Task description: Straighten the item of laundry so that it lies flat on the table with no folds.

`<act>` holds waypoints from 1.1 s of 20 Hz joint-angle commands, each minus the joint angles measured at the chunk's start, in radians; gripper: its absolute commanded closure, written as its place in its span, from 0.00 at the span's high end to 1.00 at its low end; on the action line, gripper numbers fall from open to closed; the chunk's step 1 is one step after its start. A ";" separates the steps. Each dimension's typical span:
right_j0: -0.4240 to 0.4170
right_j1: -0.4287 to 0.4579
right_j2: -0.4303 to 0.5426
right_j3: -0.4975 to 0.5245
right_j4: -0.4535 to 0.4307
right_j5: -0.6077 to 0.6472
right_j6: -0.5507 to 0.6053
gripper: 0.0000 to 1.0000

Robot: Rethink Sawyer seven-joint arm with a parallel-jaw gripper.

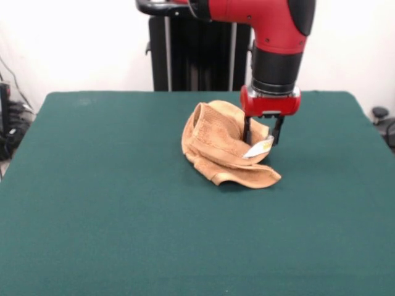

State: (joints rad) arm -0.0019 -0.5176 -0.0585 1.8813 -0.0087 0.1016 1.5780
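The tan-orange towel (219, 148) lies crumpled in a folded heap on the dark green table (92, 209), a little right of centre and toward the far side. Its small white tag (259, 148) shows on the right part of the heap. My gripper (261, 139) comes straight down from the red arm over the towel's right end. Its two dark fingers (247, 131) stand apart, open, with the tag and a fold of towel between their tips. The fingertips are partly hidden by the cloth.
The robot's black pedestal (197, 55) stands behind the table's far edge. Cables and dark equipment (9, 123) sit off the left side, and a dark object (381, 117) off the right side.
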 commanded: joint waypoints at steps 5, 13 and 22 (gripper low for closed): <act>0.024 0.015 0.037 -0.075 0.027 -0.113 0.202 1.00; -0.002 -0.015 0.074 -0.064 0.005 -0.174 0.190 1.00; -0.002 -0.018 0.075 -0.062 0.015 -0.159 0.183 1.00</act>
State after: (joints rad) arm -0.0117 -0.5257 -0.0590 1.8776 -0.0089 -0.0144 1.5780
